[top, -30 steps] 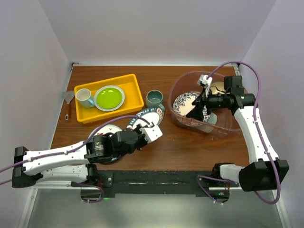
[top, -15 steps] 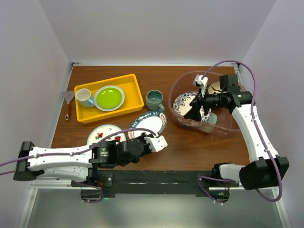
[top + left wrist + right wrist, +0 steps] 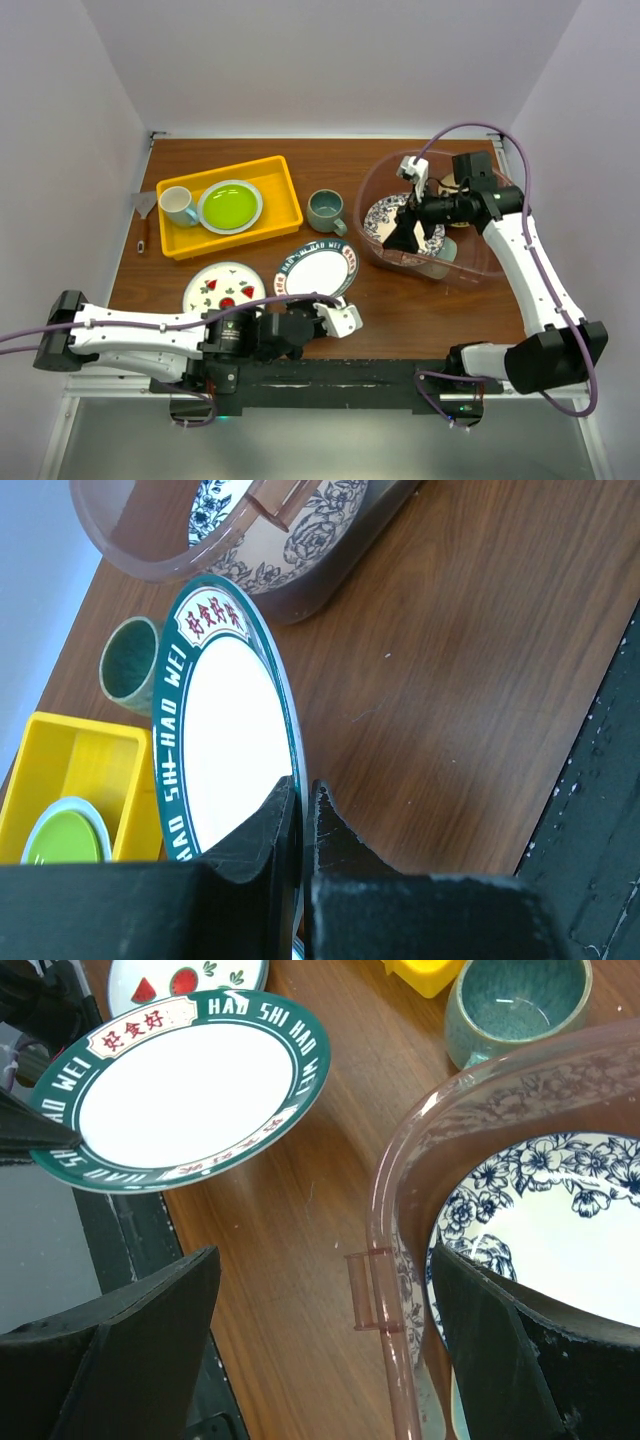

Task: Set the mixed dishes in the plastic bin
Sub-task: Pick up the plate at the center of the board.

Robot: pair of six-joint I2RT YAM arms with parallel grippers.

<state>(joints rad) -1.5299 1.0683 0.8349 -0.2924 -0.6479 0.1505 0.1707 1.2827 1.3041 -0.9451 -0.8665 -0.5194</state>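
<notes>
Left fingers (image 3: pixel 250 840) clamp the green-rimmed plate (image 3: pixel 317 270) by its near rim.
The plate is over the tabletop (image 3: pixel 420 300), left of the plastic bin (image 3: pixel 372 185). The right fingers (image 3: pixel 130 1320), spread wide, hover above the bin, where the blue-patterned plate (image 3: pixel 380 213) lies.

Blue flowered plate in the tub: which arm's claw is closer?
Right. The right gripper hangs open over the tub, by the blue flowered plate; the left gripper is well outside the tub, pinching a green-rimmed plate.
</notes>
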